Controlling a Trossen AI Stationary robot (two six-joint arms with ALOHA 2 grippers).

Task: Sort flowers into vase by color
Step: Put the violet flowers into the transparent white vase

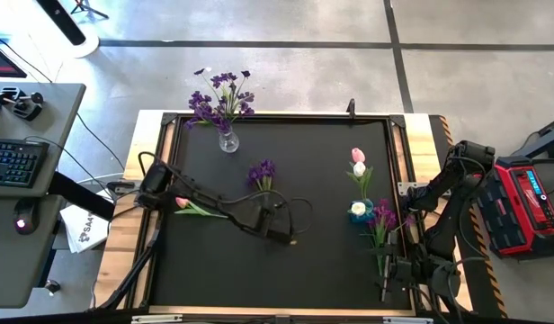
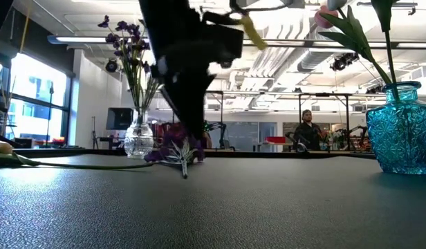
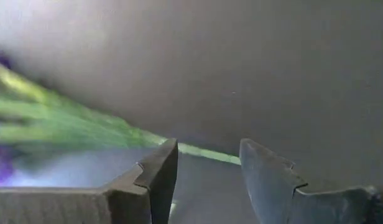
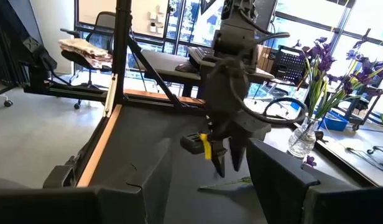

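Left gripper (image 1: 279, 236) is down at the black mat (image 1: 322, 270), near the middle of the table, slightly toward the near edge. In the left wrist view its fingers (image 3: 160, 177) stand apart, a green stem (image 3: 204, 152) running across the gap betw. them; whether either pad touches the stem cannot be told. Nothing is clamped.

That stem belongs to a loose purple spray (image 1: 262, 171) lying flat on the mat, blossoms toward the far side. In the low view the blossom end (image 2: 177, 151) rests on the mat directly under the dark arm.

Clear glass vase (image 1: 227, 140) stands upright at the far edge, left of centre, holding purple flowers only (image 1: 219, 97).

Blue glass vase (image 1: 360, 210) stands upright on the right side, holding a pink tulip (image 1: 358, 156) and white tulips (image 1: 359, 168).

Another purple spray (image 1: 381, 216) lies flat just right of the blue vase, stem pointing to the near edge.

A pink-budded tulip (image 1: 182, 203) lies flat on the left side of the mat, beside the left arm.

Right gripper (image 1: 385, 288) rests at the near right corner of the mat; its jaws stand apart in the right wrist view, empty.

A person (image 2: 308, 129) stands in the room beyond the table.
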